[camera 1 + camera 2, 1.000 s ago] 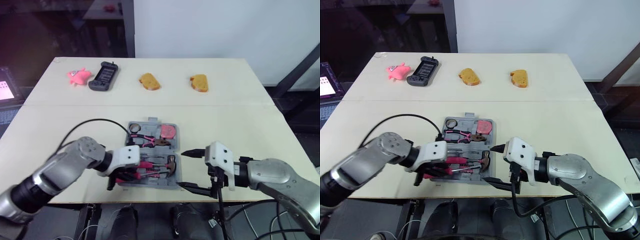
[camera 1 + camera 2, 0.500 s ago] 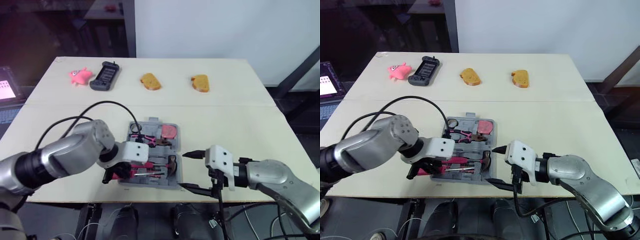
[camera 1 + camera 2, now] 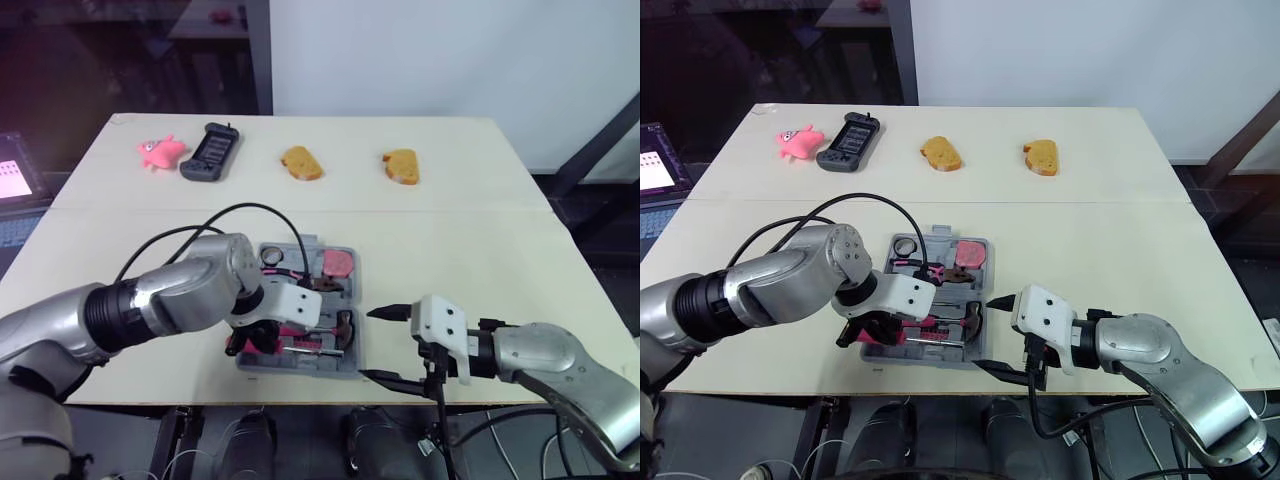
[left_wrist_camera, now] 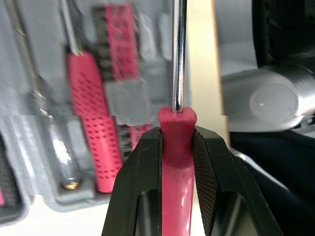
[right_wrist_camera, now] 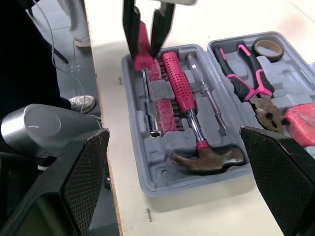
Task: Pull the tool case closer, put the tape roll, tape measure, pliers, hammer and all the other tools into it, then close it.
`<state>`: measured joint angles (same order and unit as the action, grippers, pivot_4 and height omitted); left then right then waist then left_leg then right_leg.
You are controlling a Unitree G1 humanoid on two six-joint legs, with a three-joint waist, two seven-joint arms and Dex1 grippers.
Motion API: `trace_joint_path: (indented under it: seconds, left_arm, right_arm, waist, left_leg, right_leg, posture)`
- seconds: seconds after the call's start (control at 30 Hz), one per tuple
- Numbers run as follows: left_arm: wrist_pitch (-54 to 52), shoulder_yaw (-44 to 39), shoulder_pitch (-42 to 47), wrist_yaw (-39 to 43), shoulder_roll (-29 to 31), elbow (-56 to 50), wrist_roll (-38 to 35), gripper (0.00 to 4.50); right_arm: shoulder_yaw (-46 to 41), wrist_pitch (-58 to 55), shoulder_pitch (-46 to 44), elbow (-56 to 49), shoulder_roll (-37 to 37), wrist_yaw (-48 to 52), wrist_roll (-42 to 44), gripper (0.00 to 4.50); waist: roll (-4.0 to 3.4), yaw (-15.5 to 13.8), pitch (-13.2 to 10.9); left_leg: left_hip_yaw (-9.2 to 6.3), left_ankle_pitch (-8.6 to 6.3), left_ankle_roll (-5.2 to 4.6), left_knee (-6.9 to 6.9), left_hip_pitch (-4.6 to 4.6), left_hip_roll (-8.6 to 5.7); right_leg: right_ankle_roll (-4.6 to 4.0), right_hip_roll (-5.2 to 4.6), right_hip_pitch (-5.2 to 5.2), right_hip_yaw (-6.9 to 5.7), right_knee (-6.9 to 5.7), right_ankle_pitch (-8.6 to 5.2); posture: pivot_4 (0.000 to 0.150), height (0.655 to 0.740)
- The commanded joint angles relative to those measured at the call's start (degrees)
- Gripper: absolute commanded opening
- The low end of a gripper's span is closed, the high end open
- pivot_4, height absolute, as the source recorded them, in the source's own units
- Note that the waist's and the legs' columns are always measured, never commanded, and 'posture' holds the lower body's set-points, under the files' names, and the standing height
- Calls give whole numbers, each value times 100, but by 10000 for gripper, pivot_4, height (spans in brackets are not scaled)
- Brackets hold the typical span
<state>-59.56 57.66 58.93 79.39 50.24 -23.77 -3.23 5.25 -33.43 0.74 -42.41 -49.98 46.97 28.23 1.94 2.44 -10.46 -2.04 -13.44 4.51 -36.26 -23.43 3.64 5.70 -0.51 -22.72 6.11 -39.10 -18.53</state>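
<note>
Tool case sits open at lower centre of the head views, close to the worktop's near edge, so the pull-in looks done. Already in slots: tape roll, pliers and tape measure in the far half; hammer plus a slim screwdriver in the near half. Left gripper is clamped on a pink-handled screwdriver over the case's lower-left part, shaft running along an outer slot; can't tell if it's seated. Right gripper is spread wide, holding nothing, just beside the case's right edge. Left to do, I'd judge: seat this screwdriver, let go, fold the case shut. Around: pink toy, black handheld device, left bread-like piece and right bread-like piece along the upper part of the frame, well apart from the case, no part of the job. Possible snag: right gripper's lower finger is near the case's front-right corner and may foul the closing.
</note>
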Motion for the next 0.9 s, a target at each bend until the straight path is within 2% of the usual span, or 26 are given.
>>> trace_joint_path:
  seconds: [0.03,0.5,0.63,0.83,0.9]
  left_arm:
    - [-39,-284,-23,58,6,-59,-81,5207]
    - [-209,-630,-286,63,4,-221,-392,5207]
    - [-335,-1186,-498,-19,-70,-49,-768,5207]
    - [380,-2570,-1487,-172,390,202,-1242,5207]
    - [563,-2881,-1743,-137,723,324,-1256,5207]
  right_arm:
    - [-88,11,27,-203,57,-66,5,45000]
    - [-42,-54,29,-227,113,-229,-10,45000]
    - [-56,-96,88,-312,122,-289,2,45000]
    - [-93,-158,125,-394,152,-436,-33,45000]
    - [-93,-171,119,-405,164,-479,-42,45000]
  waist:
    - [0,-2,0]
    - [0,-15,0]
    - [0,-14,0]
    - [-2,3,1]
    - [-1,-3,0]
  left_leg:
    - [0,0,0,1,0,0]
    - [-1,0,0,-2,0,0]
    - [-1,0,0,-2,0,0]
    - [-2,0,0,1,4,2]
    - [-3,0,0,0,3,2]
  right_leg:
    - [0,0,0,0,0,0]
    - [1,-1,2,0,-1,0]
    - [1,-1,2,-1,-1,0]
    - [0,-1,0,-1,-7,0]
    - [0,-1,0,-3,-7,-1]
  posture:
    - [1500,7400]
    - [1500,7400]
    - [1500,7400]
    - [1500,7400]
    - [1500,7400]
